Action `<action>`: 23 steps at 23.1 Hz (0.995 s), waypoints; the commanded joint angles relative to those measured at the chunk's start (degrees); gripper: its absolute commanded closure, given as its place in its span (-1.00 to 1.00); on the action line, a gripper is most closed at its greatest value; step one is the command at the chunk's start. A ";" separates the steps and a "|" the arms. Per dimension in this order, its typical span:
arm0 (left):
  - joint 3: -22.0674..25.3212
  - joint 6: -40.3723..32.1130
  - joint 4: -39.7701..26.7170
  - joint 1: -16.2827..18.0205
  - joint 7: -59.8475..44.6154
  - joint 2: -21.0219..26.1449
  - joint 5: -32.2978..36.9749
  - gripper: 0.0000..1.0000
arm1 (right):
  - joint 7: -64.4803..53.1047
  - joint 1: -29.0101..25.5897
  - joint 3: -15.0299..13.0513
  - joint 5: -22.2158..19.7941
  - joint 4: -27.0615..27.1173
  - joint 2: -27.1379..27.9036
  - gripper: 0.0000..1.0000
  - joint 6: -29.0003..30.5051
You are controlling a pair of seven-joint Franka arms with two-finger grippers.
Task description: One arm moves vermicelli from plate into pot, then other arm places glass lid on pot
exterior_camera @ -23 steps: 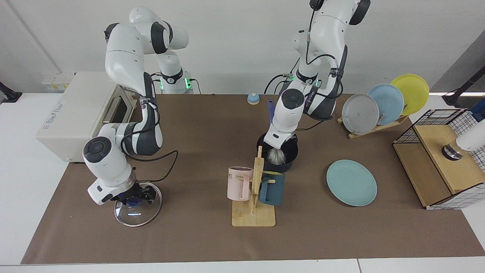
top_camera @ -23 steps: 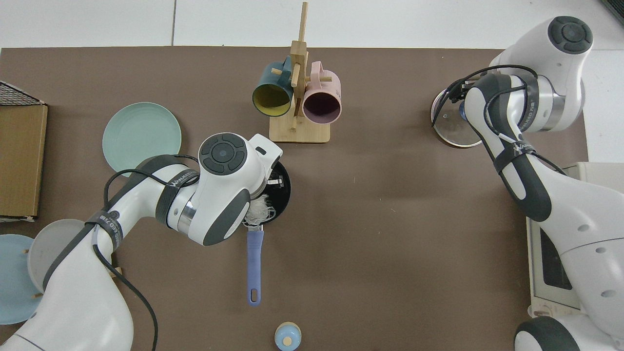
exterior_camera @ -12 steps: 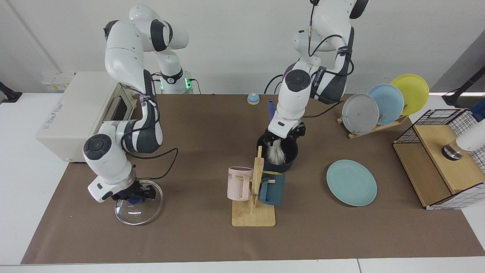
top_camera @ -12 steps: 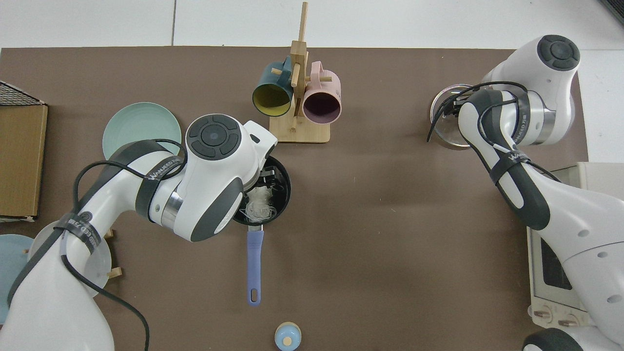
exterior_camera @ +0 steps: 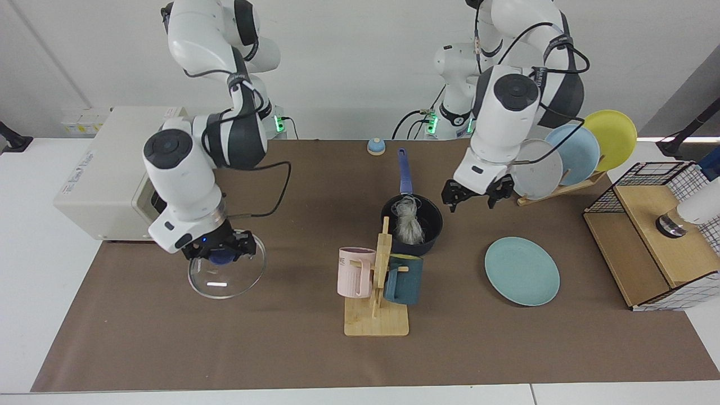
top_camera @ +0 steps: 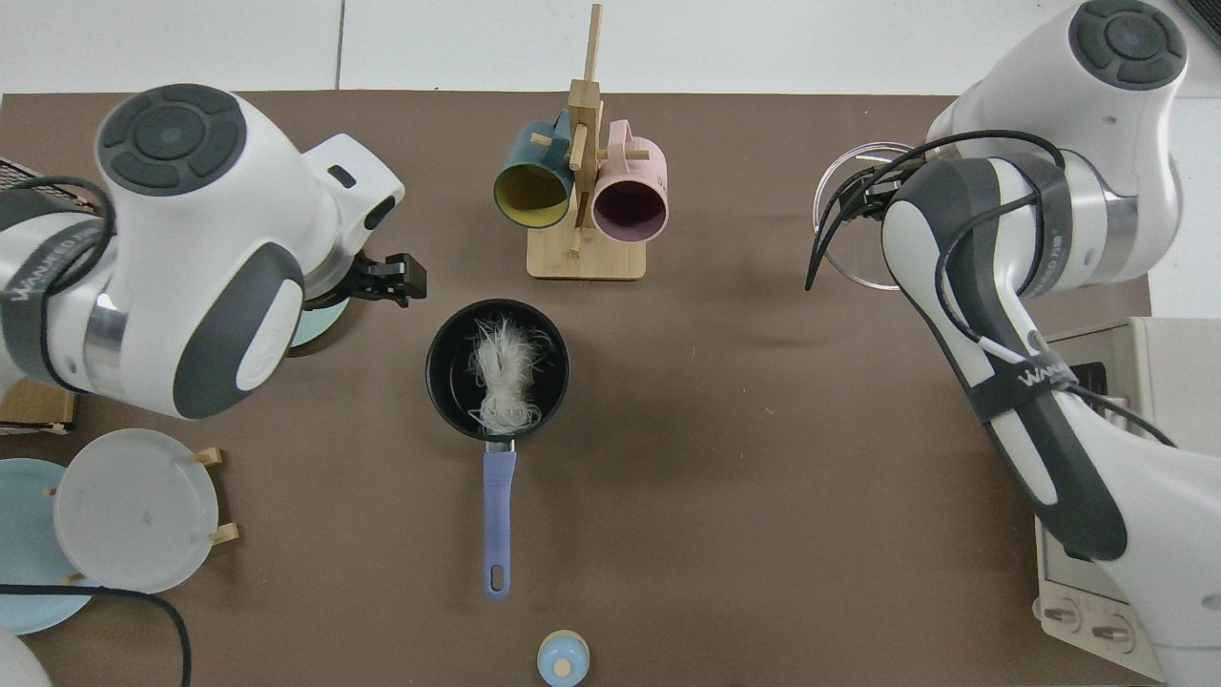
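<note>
Right gripper point(exterior_camera: 220, 251) is hanging low off a bent arm with its wrist pointing down at the table, fingers clamped on the glass lid point(exterior_camera: 226, 275) by its knob, carrying it clear of the surface. Left gripper point(exterior_camera: 477, 196) is hovering in the air on a steeply folded arm, wrist pointing down, fingers spread wide and holding nothing

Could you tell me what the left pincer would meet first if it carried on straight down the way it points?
Probably the bare brown table mat between the pot and the teal plate; the left pincer hangs open and empty, though depth is uncertain.
</note>
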 commanded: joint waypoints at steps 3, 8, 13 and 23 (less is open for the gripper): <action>6.50 -2.78 1.41 -0.06 11.24 -2.32 -1.49 -1.00 | 14.49 7.68 0.05 -1.73 -5.09 -11.29 1.00 -11.53; 11.16 -5.85 1.85 0.99 14.06 -5.40 -3.68 -1.00 | 32.16 18.48 0.14 -2.00 -8.87 -14.91 1.00 -12.95; 13.80 -7.70 1.51 1.09 17.23 -7.16 -5.71 -1.00 | 41.93 26.67 0.14 -1.64 -6.07 -11.32 1.00 -11.81; 20.92 -9.46 1.33 -5.33 19.07 -7.69 -6.24 -1.00 | 49.94 31.69 -0.31 -2.09 12.40 7.67 1.00 -9.63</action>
